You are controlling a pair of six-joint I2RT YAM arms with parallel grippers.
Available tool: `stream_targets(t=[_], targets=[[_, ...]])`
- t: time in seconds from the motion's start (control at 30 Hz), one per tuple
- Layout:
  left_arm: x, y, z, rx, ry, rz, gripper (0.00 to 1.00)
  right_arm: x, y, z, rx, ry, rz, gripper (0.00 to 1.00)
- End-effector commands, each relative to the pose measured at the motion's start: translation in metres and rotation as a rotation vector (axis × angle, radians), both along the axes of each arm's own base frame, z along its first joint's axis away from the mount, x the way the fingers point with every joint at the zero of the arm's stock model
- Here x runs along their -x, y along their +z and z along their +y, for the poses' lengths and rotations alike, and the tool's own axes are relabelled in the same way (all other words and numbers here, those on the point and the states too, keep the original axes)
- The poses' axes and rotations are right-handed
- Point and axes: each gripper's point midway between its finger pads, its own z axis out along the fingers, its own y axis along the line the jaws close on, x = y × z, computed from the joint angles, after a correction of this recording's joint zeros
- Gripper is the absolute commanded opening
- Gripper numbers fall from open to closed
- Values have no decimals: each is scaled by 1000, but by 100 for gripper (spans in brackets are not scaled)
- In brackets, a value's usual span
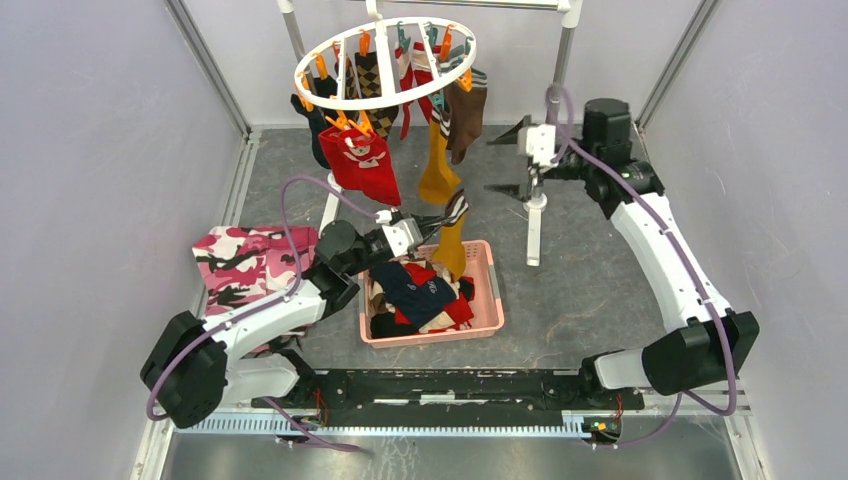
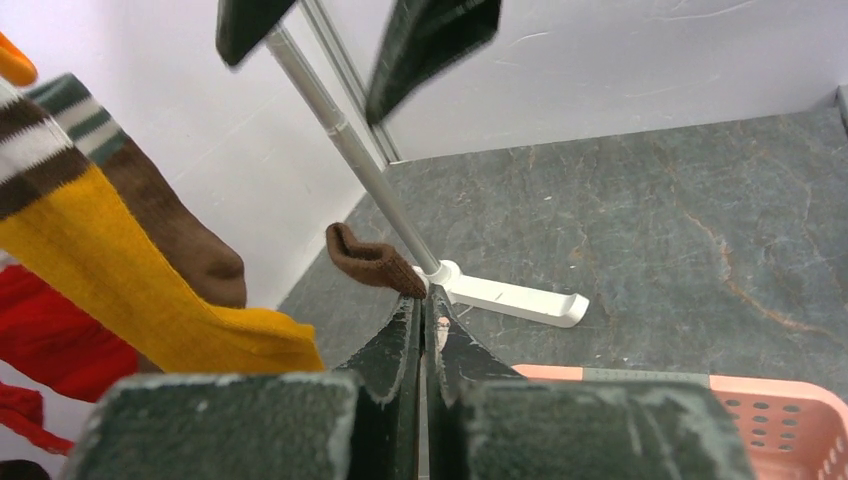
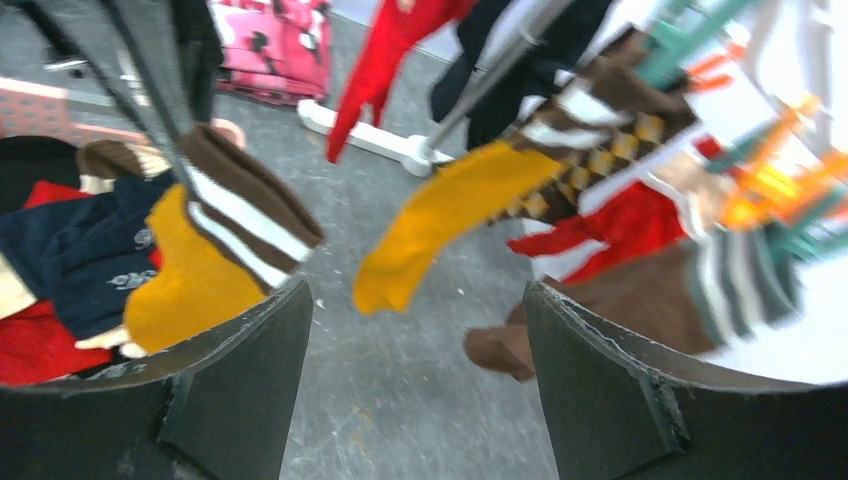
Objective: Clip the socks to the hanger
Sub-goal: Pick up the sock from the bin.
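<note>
Left claw [image 1: 438, 217] tight on mustard sock [image 1: 452, 250] above basket [image 1: 495, 300] rim; right claw [image 1: 515, 160] wide, apart from hanger [image 1: 384, 62] edge.

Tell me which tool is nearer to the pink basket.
Left. The left tool hangs just above the basket's far rim, gripping a mustard sock; the right tool stands open off to the right, beside the rack pole.

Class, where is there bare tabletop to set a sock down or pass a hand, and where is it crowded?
Bare: the tabletop between the pink basket and the right arm, right of the rack foot. Crowded: under the hanger hung with socks, and over the basket, where the left claw holds a mustard sock.
</note>
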Motion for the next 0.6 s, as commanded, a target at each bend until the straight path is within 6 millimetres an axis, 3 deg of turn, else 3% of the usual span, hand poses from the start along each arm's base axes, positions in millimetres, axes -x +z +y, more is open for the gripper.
stream_targets(t=[0.0,0.3,0.47,0.57], targets=[[9,32,2,-19,-12,-183,2,37,-33,25,112,144,-39,84],[21,27,-7,-102,-101,-177,2,53,-56,53,228,211,-70,82],[19,26,-6,-126,-90,-183,2,56,-71,56,296,222,-41,76],[17,27,-4,-123,-71,-178,2,56,-75,53,317,209,-37,68]])
